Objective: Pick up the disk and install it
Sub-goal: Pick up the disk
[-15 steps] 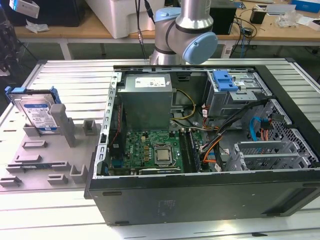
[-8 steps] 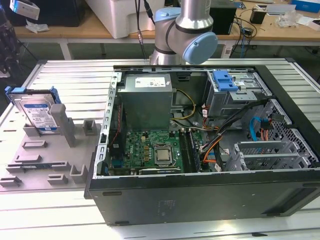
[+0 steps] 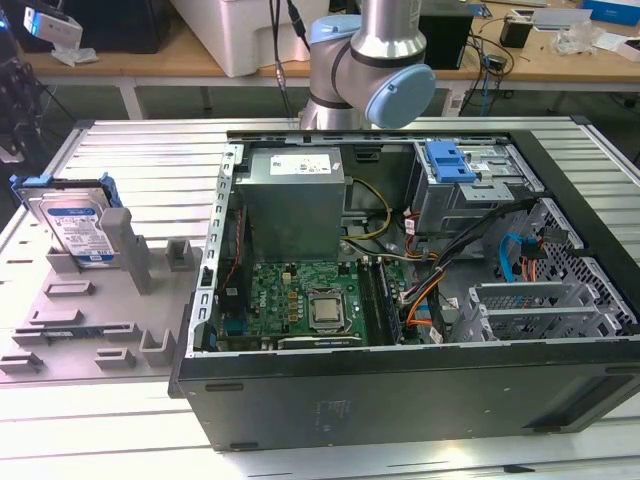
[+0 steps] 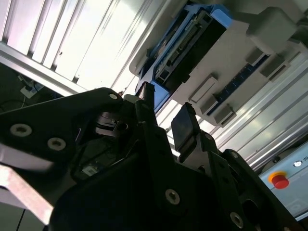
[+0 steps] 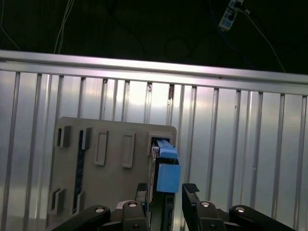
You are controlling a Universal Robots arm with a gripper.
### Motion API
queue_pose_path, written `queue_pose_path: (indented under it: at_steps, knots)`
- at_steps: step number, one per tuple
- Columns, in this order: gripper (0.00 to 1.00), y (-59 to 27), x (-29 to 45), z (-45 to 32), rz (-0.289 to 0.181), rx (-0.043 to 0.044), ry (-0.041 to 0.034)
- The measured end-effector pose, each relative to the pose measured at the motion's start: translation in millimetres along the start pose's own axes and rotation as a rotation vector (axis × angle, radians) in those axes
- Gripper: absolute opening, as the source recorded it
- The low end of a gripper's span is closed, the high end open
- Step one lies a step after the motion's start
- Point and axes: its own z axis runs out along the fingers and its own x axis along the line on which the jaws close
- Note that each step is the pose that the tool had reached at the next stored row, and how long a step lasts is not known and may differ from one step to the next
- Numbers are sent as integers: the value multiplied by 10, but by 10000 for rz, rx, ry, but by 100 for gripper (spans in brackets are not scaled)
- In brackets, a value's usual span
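"Where's the disk?"

"Over at the exterior view's left, well apart from the open computer case. It stands on edge in a slot of that grey holder plate on the slatted metal table. I'd say it's propped that way so its thin upper edge is offered to a pinch from above."

"And the gripper?"

"Hanging over it. In the first wrist view the gripper has its fingers spread, one on each side of the disk's blue bracket and lined up across the narrow edge. In the second wrist view the gripper sits clear of the disk, with nothing between the pads. So it's released and grasping nothing."

"So the pick-up isn't done?"

"Not by my eye. The disk sits in its slot, untouched."

"What about the case?"

"It lies on its side with the panel off. That leaves the grey drive cage at its far right corner open from above, blue latch on top. I'd guess it's laid that way so an arm working downward can reach in."
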Motion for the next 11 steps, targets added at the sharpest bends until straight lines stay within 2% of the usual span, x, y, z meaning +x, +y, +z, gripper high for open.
queue_pose_path:
  at_steps: [11]
  knots:
    - [42, 23, -10, 70, -1, 28, 2]
